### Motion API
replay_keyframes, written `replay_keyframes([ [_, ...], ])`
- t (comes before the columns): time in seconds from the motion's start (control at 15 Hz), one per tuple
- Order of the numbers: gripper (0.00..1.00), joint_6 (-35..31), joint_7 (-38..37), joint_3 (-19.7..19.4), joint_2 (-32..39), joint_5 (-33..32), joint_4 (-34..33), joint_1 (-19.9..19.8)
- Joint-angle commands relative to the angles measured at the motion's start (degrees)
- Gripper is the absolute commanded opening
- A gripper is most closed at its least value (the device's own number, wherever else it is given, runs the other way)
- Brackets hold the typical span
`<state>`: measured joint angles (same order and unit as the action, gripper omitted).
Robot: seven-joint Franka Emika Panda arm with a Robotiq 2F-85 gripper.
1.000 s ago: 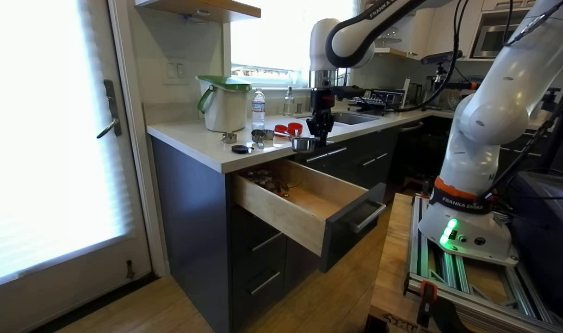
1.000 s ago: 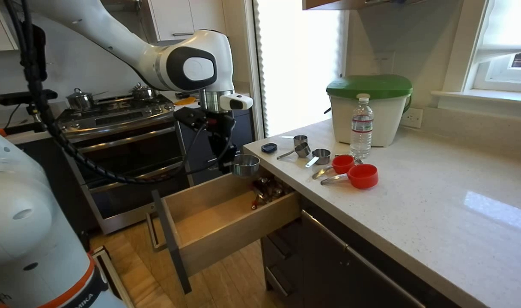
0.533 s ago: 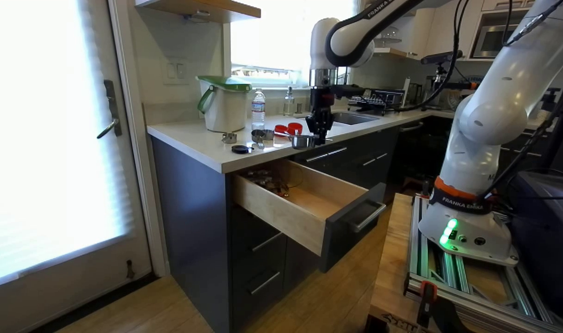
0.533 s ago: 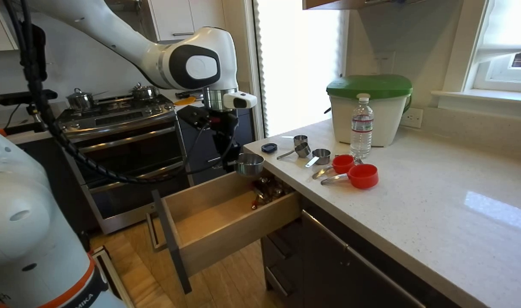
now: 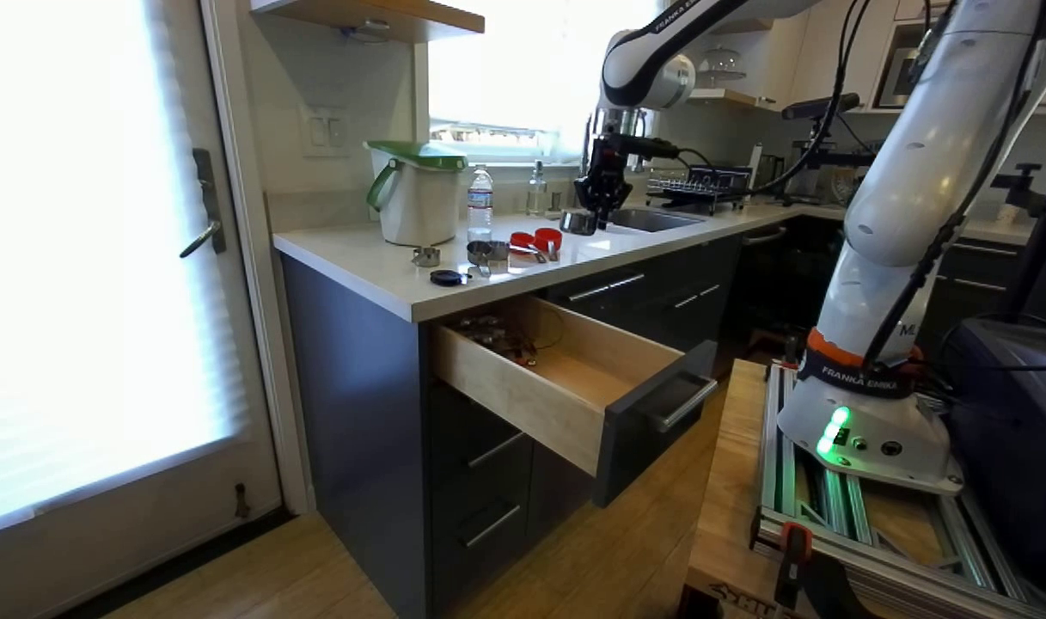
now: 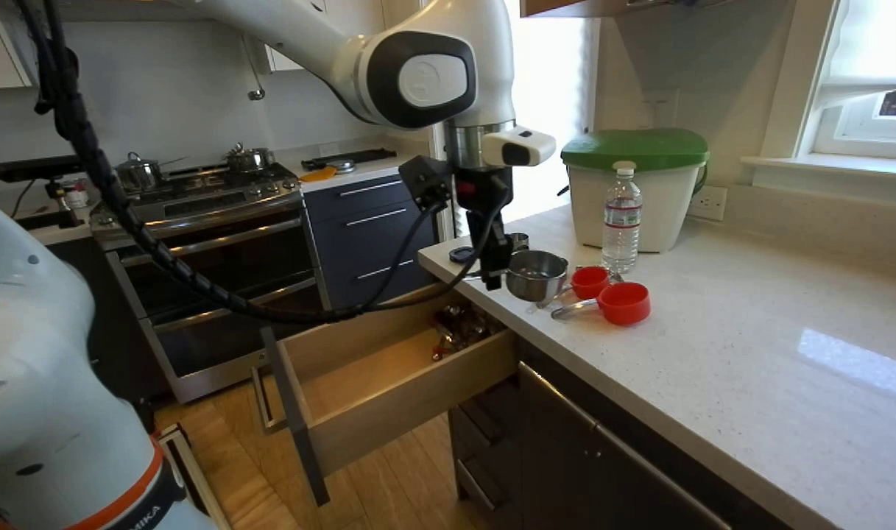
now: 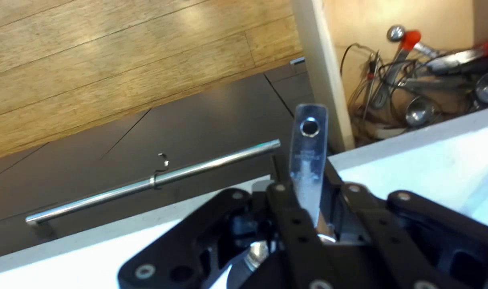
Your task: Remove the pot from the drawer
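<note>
The pot is a small round steel cup with a flat handle, seen in an exterior view (image 5: 578,223) and an exterior view (image 6: 537,277). My gripper (image 5: 604,222) is shut on its handle; the handle (image 7: 309,154) runs between the fingers in the wrist view, and the cup is mostly hidden there. The gripper (image 6: 495,280) holds the pot above the front part of the countertop. The drawer (image 5: 523,402) is pulled open below, pale wood with a dark grey front. It also shows in an exterior view (image 6: 411,397) and the wrist view (image 7: 324,72).
Red cups (image 6: 624,303), steel cups (image 6: 552,269) and a dark lid (image 6: 462,255) lie on the countertop (image 6: 713,353). A water bottle (image 6: 622,228) and a white bin with green lid (image 6: 635,199) stand behind. Utensils (image 7: 420,80) lie at the drawer's inner end. A sink (image 5: 651,220) is farther along.
The gripper with the pot has risen and moved from above the drawer and counter edge to over the countertop, towards the bin side. The drawer has not moved.
</note>
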<state>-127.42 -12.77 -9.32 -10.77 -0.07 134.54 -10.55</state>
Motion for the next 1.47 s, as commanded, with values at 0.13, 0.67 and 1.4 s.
replay_keyframes([
  [0.13, 0.05, -4.5, -0.2, -3.2, 12.3, 1.5, -11.2, -2.5],
  [0.67, 0.05, -6.7, -3.4, -5.3, 21.2, 6.6, -18.6, -4.3],
  [1.4, 0.05, -9.4, -5.0, -7.2, 25.6, 7.6, -20.0, -5.0],
])
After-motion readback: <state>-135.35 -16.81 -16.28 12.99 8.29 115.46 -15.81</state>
